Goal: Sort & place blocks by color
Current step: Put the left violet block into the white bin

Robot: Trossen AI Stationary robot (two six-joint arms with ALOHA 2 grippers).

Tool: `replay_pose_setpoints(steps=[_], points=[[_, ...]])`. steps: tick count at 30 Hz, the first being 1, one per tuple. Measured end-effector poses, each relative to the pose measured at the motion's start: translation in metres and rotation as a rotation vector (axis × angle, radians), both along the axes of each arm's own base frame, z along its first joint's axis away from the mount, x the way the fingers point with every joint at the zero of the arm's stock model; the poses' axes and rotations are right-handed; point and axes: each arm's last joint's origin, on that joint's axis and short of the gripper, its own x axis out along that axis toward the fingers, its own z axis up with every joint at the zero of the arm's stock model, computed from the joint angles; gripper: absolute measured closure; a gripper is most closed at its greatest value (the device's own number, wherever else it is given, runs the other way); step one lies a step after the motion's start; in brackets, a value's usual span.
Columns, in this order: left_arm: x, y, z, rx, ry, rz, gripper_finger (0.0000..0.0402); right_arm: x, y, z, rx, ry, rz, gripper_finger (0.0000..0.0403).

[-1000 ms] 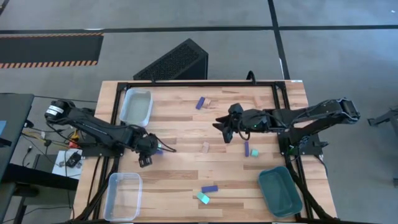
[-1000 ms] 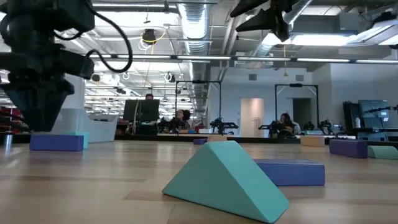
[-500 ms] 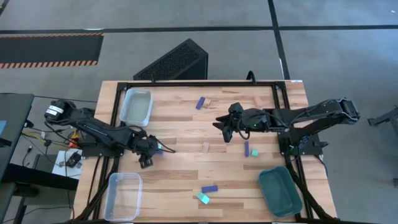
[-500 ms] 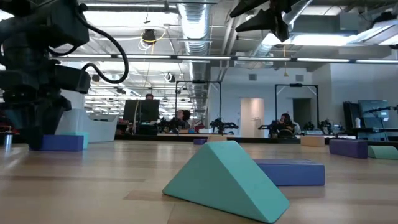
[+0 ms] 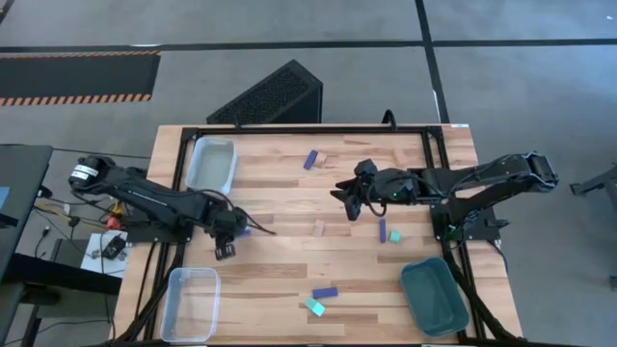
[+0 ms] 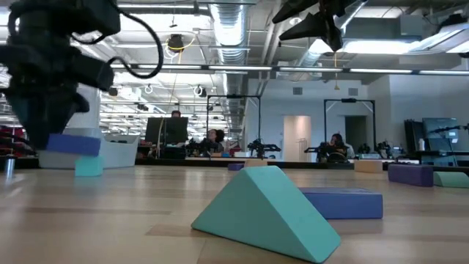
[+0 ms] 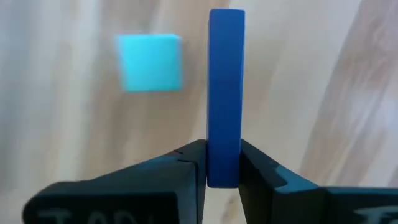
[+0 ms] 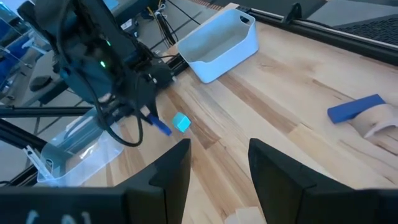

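Left hand (image 7: 222, 177) grips blue bar (image 7: 225, 93), apparently above teal cube (image 7: 151, 62).

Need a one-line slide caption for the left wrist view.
Left gripper shut on a blue bar block, lifted above the wooden table; a teal cube lies beside it.

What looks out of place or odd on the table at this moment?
Nothing stands out. Loose blocks lie scattered flat on the table, as expected mid-sort. The left pincer grips a blue bar squarely, lifted off the wood beside a teal cube. The right pincer hangs open, empty.
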Motion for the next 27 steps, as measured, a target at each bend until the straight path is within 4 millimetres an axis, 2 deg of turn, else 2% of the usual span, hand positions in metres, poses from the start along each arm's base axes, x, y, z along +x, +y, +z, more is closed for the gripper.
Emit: replay_pose_setpoints(steps=[5, 9, 13, 17, 21, 27], points=[[0.009, 0.023, 0.030, 0.183, -0.007, 0.033, 0.0362, 0.000, -0.002, 0.000, -0.001, 0.000, -0.008, 0.0218], [0.013, 0.057, 0.049, 0.247, -0.006, 0.148, 0.0369, 0.000, -0.007, 0.000, 0.005, 0.001, -0.014, 0.0218], [0.002, 0.096, 0.060, 0.315, 0.067, 0.327, 0.0360, 0.001, -0.010, 0.000, 0.022, 0.004, 0.011, 0.0218], [-0.014, 0.129, 0.062, 0.374, 0.132, 0.506, 0.0354, 0.000, -0.010, -0.002, 0.026, 0.024, 0.025, 0.0218], [-0.024, 0.156, 0.063, 0.365, 0.095, 0.625, 0.0356, -0.001, -0.010, -0.003, 0.026, 0.039, 0.025, 0.0218], [-0.040, 0.181, 0.053, 0.320, 0.045, 0.813, 0.0348, -0.001, -0.005, -0.004, 0.037, 0.041, 0.038, 0.0218]])
